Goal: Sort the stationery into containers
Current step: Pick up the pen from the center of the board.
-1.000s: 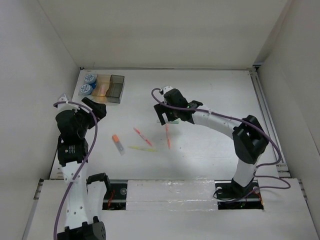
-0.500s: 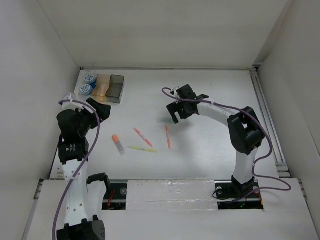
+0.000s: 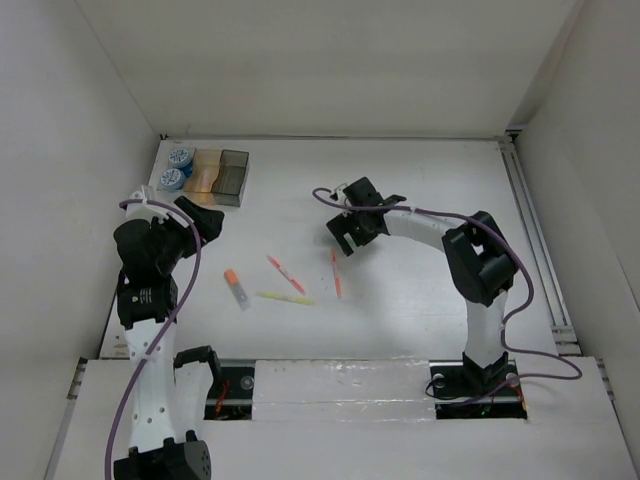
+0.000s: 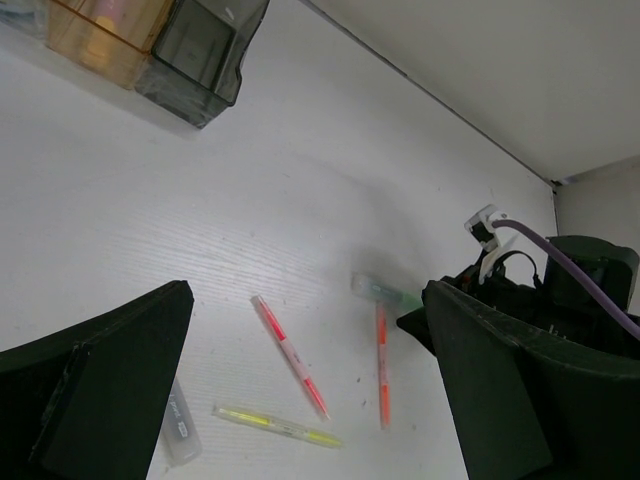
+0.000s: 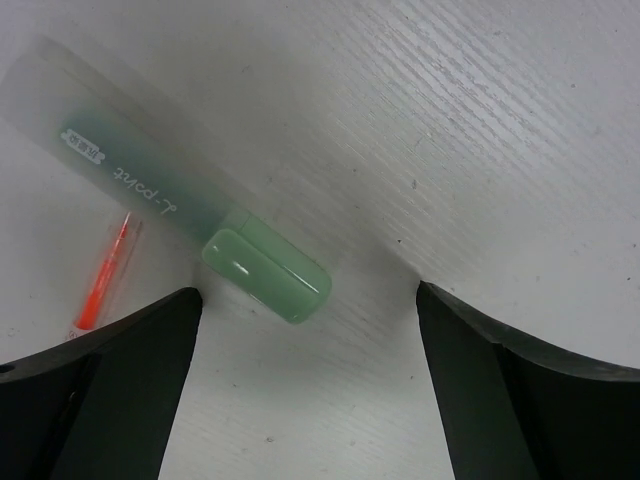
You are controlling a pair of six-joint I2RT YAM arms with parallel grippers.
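Note:
A green-capped marker (image 5: pixel 200 225) lies flat on the table, just ahead of my open right gripper (image 5: pixel 310 385) and between the lines of its fingers, not touched; it also shows in the left wrist view (image 4: pixel 385 292). Near it lie an orange pen (image 3: pixel 336 272), a red pen (image 3: pixel 285 273), a yellow pen (image 3: pixel 284 297) and an orange-capped marker (image 3: pixel 236 288). My right gripper (image 3: pixel 348 230) hovers low over the green marker. My left gripper (image 3: pixel 197 218) is open and empty, between the pens and the containers (image 3: pixel 232 178). Two blue-and-white rolls (image 3: pixel 177 168) sit in the clear bin.
The amber bin (image 4: pixel 105 30) and grey bin (image 4: pixel 200 55) stand at the table's far left corner by the wall. White walls enclose the table on three sides. The right arm's cable (image 3: pixel 430 215) loops above the table.
My right gripper moved slightly right and came down over the green marker. My left arm shifted slightly. The pens have not moved.

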